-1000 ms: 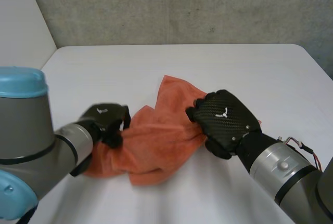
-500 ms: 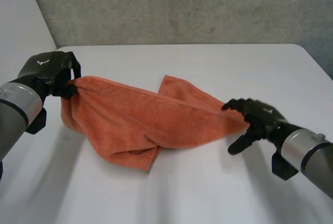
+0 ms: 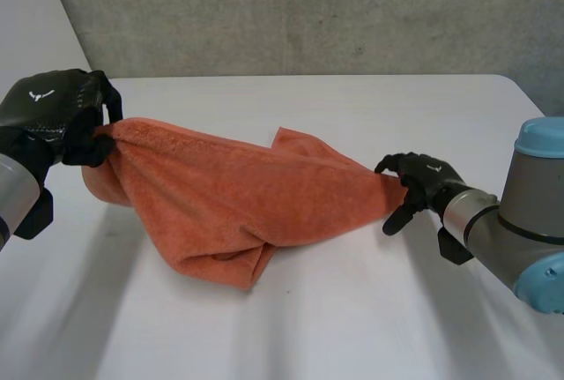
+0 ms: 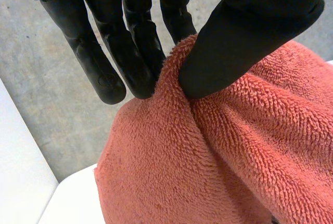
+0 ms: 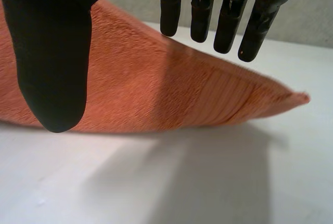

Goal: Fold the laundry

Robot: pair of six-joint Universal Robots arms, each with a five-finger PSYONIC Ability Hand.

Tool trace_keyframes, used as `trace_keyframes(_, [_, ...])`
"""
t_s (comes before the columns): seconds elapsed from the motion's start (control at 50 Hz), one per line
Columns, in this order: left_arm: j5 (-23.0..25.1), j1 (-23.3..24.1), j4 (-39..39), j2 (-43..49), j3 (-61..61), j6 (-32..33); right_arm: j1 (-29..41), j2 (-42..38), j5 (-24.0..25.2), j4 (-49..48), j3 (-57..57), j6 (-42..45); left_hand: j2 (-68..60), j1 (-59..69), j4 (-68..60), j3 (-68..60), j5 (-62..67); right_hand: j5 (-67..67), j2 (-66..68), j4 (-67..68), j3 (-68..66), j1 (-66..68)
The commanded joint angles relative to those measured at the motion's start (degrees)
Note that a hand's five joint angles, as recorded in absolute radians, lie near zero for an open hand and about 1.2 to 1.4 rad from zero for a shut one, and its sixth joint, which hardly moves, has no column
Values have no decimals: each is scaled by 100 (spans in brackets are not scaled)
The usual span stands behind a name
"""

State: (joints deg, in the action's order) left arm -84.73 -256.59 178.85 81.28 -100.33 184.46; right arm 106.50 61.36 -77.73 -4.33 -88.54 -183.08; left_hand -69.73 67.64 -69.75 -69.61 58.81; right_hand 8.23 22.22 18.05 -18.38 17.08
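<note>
An orange terry towel [image 3: 238, 204] stretches across the white table [image 3: 352, 327], bunched and partly doubled over at its near side. My left hand [image 3: 48, 115] holds the towel's left end raised off the table. In the left wrist view the thumb [image 4: 244, 31] and fingers [image 4: 130, 52] pinch a ridge of the towel [image 4: 223, 151]. My right hand [image 3: 423, 177] is low over the table at the towel's right corner, open. In the right wrist view its fingers [image 5: 229, 21] and thumb [image 5: 52, 52] stand apart above the towel's pointed corner [image 5: 291, 99], holding nothing.
A grey wall [image 3: 308, 10] rises behind the table's far edge, and a white wall [image 3: 35, 36] runs along the left. Bare table lies in front of the towel and beyond it.
My left hand has lifted the towel's end up and to the left, drawing the cloth out. My right hand came off the towel's middle, moved right to its corner and opened.
</note>
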Motion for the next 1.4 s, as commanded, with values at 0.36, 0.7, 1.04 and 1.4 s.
trace_keyframes(0.36, [1, 30, -8, -262, -329, -6, 213, -1143, -23, -94, 1339, 422, -1027, 1236, -1025, -1039, 1119, 666, 267, 683, -651, 781])
trace_keyframes(0.7, [-8, -49, 45, -244, -224, -6, 187, -399, 12, 37, 1226, 677, -1027, 1236, -1025, -1039, 1119, 6177, 5778, 6195, -6162, 6292])
trace_keyframes(1.04, [-8, -49, 19, -718, 672, -6, -68, 3161, -14, 984, 1478, 2556, -1027, 1236, -1025, -1039, 1119, 6177, 5778, 6195, -6162, 6292])
trace_keyframes(1.4, [1, -181, 45, 1347, 690, 1189, -235, 1537, -76, 2868, 1717, 4140, -1027, 1236, -1025, -1039, 1119, 6177, 5778, 6195, -6162, 6292])
